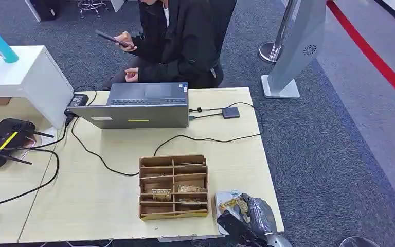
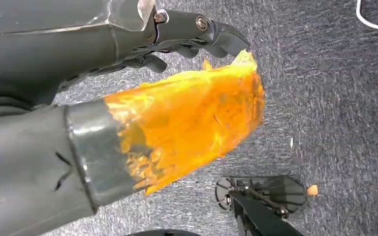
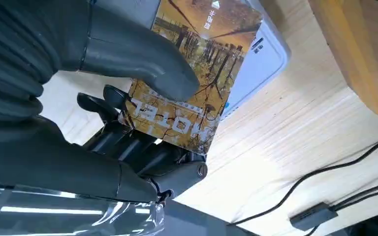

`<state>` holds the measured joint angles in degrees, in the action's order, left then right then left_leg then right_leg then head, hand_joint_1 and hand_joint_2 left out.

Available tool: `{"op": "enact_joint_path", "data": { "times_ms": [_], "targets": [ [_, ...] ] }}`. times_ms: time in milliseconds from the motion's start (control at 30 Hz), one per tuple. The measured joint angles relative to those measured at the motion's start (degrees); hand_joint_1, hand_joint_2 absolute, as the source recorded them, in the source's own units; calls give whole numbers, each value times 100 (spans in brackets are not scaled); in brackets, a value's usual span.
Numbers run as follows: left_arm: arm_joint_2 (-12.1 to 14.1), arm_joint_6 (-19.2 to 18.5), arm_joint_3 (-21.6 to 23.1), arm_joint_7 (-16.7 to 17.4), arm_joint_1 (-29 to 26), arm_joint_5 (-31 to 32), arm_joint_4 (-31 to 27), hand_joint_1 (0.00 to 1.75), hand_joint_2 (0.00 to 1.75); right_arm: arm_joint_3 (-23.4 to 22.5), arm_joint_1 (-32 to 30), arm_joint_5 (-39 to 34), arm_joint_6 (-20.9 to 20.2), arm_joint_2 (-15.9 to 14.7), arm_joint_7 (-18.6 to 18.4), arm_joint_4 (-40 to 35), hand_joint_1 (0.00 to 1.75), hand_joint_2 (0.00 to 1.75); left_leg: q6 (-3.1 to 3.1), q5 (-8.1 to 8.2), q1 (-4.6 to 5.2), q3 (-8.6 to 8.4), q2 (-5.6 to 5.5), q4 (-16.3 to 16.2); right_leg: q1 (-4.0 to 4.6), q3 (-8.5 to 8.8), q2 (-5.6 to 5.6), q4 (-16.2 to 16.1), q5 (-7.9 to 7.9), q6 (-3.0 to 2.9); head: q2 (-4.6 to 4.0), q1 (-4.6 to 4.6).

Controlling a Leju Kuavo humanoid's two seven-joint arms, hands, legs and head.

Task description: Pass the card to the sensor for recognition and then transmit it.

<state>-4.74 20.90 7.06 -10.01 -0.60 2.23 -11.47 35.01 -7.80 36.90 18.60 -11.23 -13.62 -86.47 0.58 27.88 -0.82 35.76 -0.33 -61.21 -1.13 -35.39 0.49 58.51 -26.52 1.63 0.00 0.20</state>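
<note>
The pale wooden table [image 3: 295, 137] shows a fine matt grain. The brown compartmented box [image 1: 173, 187] looks like unfinished wood or stiff cardboard. The brown-and-gold printed hotel card [image 3: 197, 73] is smooth and faintly glossy, pinched by the right hand [image 3: 128, 98], whose grey ribbed cover seems matt rubber. The white rounded card sensor [image 3: 266, 61] appears to be smooth plastic. The grey floor carpet [image 2: 325, 88] is rough cloth.

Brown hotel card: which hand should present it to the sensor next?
Right. The right hand already holds the brown hotel card over the white sensor pad; the left hand hangs above the carpet.
</note>
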Motion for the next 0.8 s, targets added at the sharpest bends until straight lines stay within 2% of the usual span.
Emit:
{"op": "enact_joint_path", "data": {
  "times_ms": [200,433,800],
  "targets": [
    [-9,-28,2,50,3,37,0,0,0,33,53,280,-13,0,-122,57,175,175,2,6,0,-25,0,0,0,23,1,-3,-10,13,0,0],
    [-15,-37,0,127,3,127,0,0,0,31,79,1093,0,0,-518,74,175,175,2,7,1,-30,0,0,-1,29,1,-3,-10,13,0,-2],
    [-35,-39,-2,212,6,212,0,0,0,-18,77,1567,-26,0,-726,83,175,175,5,13,1,-30,0,0,0,29,1,-3,-13,11,0,0]
  ]
}}
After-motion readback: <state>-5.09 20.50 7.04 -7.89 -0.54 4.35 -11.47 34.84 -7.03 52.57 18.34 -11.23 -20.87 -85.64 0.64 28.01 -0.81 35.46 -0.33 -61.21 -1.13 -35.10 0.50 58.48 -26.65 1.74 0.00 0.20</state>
